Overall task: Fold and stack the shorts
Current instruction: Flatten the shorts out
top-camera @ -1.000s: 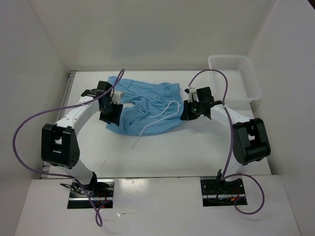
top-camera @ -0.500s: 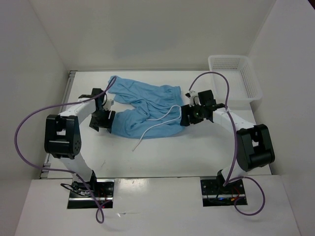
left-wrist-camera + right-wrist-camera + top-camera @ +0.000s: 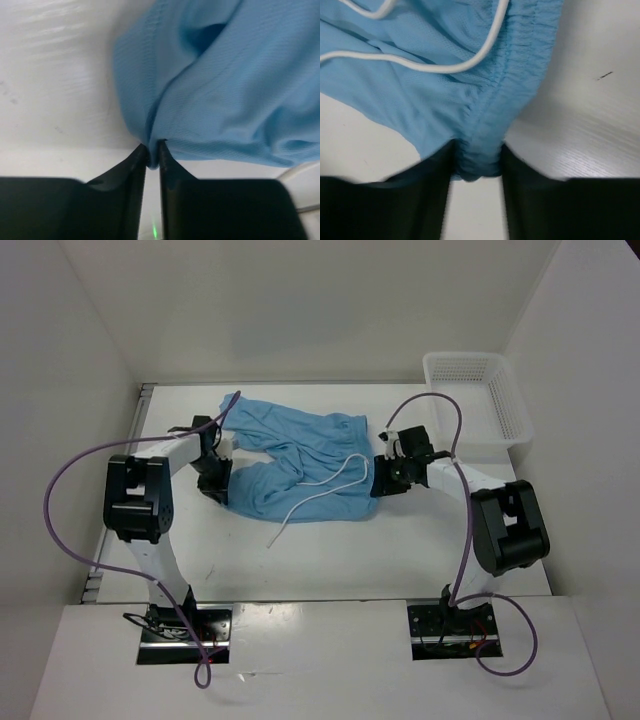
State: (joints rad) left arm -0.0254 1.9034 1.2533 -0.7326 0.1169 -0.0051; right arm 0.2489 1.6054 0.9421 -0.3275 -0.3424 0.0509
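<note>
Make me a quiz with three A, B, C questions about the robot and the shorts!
1. Where on the table is the white basket? A far right corner; B middle; C near left corner.
2. What colour are the shorts? A red; B light blue; C green.
3. What are the left fingers doing? A hanging open in the air; B pinching a fold of the shorts; C gripping the basket.
Answers: 1 A, the top view shows it at the far right. 2 B, the cloth is light blue in every view. 3 B, the left wrist view shows cloth squeezed between them.
</note>
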